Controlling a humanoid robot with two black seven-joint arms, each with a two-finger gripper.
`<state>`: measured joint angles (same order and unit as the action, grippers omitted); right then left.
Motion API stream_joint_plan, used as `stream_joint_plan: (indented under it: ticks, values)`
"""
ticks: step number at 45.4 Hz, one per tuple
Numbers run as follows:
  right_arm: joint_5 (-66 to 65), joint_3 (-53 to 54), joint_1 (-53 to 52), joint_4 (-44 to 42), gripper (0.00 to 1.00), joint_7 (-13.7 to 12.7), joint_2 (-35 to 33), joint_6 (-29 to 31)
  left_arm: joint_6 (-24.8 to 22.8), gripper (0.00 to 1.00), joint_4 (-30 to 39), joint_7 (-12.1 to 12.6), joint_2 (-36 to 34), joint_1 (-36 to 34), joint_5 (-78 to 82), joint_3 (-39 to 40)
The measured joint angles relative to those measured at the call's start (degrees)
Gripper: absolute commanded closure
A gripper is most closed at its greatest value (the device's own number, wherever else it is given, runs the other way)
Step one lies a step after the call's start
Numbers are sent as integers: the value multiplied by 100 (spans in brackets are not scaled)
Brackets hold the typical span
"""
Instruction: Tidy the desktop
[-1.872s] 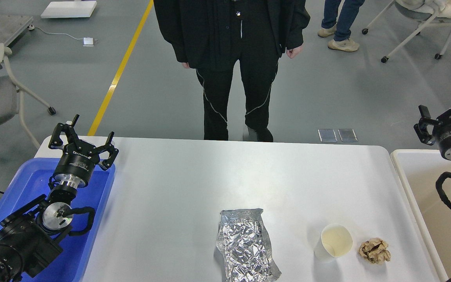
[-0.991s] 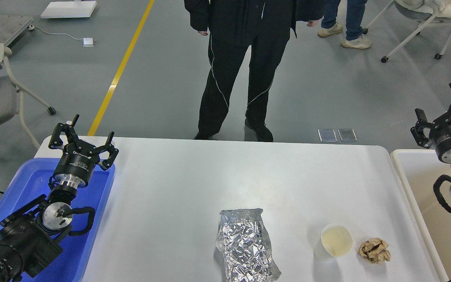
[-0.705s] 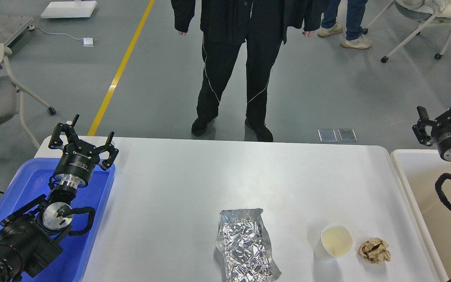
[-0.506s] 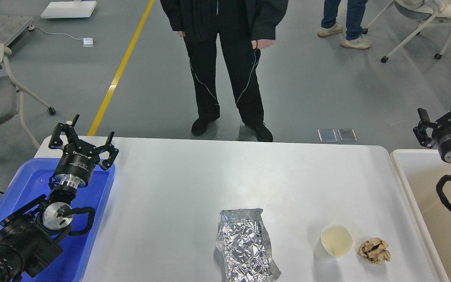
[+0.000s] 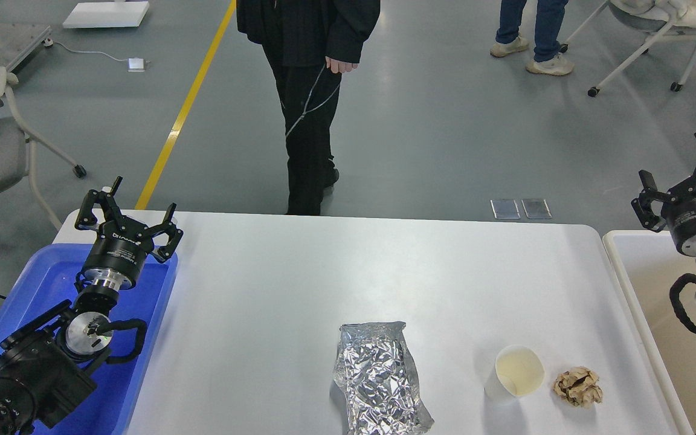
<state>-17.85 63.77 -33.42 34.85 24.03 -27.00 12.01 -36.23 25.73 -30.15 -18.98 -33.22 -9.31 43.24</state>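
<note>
The white desktop [image 5: 324, 278] fills the middle of the head view. On its near part lie a crumpled silver foil bag [image 5: 379, 377], a white paper cup [image 5: 516, 373] and a crumpled brown paper ball [image 5: 578, 386] to the cup's right. My left gripper [image 5: 125, 211] is open and empty above the far corner of the blue tray [image 5: 34, 284], far left of the items. My right gripper [image 5: 680, 178] is open and empty, raised over the far end of the beige-white bin [image 5: 656, 284] at the right.
A person in black [image 5: 309, 90] stands just beyond the desktop's far edge. Another person's legs [image 5: 532, 36] and wheeled chairs [image 5: 644, 36] are farther back. A yellow floor line [image 5: 185, 109] runs at the back left.
</note>
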Motion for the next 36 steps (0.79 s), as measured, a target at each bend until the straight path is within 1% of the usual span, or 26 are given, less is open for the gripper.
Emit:
stream_joint_plan:
  ticks: [12, 20, 25, 36]
  values:
    - [204, -176, 7, 2, 0, -3, -10, 61, 0, 0, 0, 0, 0, 0, 1, 0]
    - [224, -630, -108, -37, 0, 8, -164, 78, 0, 0, 1, 0, 0, 0, 2, 0]
    - [84, -1127, -283, -49, 0, 10, -403, 83, 0, 0, 2, 0, 0, 0, 2, 0]
    - [-755, -2809, -1051, -16, 0, 25, -961, 91, 0, 0, 2, 0, 0, 0, 1, 0]
